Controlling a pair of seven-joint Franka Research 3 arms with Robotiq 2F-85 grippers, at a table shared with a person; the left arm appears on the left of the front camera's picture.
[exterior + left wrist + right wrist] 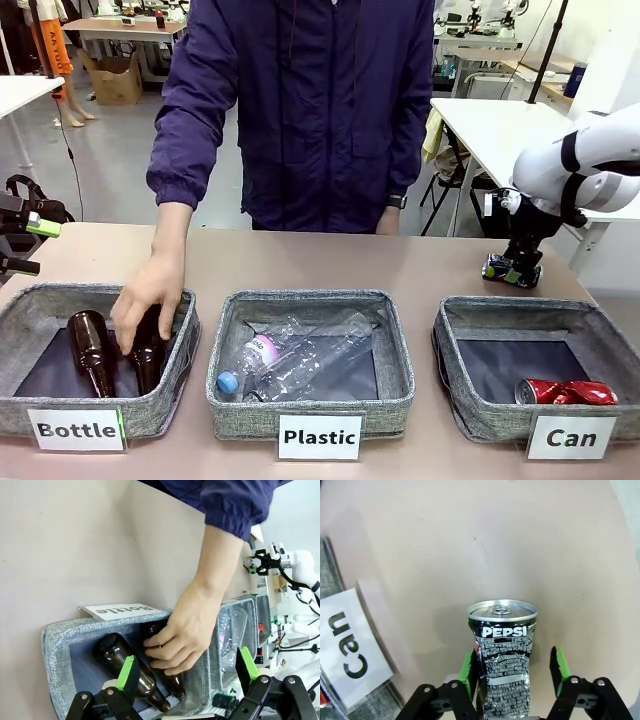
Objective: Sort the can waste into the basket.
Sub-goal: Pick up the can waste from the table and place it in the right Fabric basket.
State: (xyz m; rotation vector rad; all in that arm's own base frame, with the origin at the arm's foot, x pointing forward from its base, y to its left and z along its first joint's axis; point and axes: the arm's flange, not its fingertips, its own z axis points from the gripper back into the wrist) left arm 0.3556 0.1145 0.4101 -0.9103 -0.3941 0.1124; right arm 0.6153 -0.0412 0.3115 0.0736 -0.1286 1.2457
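A crushed dark can (504, 650) with a silver top lies on the table just behind the basket (600, 325) labelled "Can". My right gripper (512, 270) hangs over this can with its jaws on either side. In the right wrist view one green pad (467, 670) touches the can, while the other pad (559, 666) stands a little off it. A red crushed can (566, 392) lies in the basket's front corner. My left gripper (186, 660) is open and holds nothing, at the far left of the table (25, 245).
A person's hand (148, 295) reaches into the "Bottle" basket (30, 300) and rests on brown glass bottles (92, 350). The middle "Plastic" basket (395, 330) holds clear plastic bottles (300, 360). Mostly bare table lies behind the baskets.
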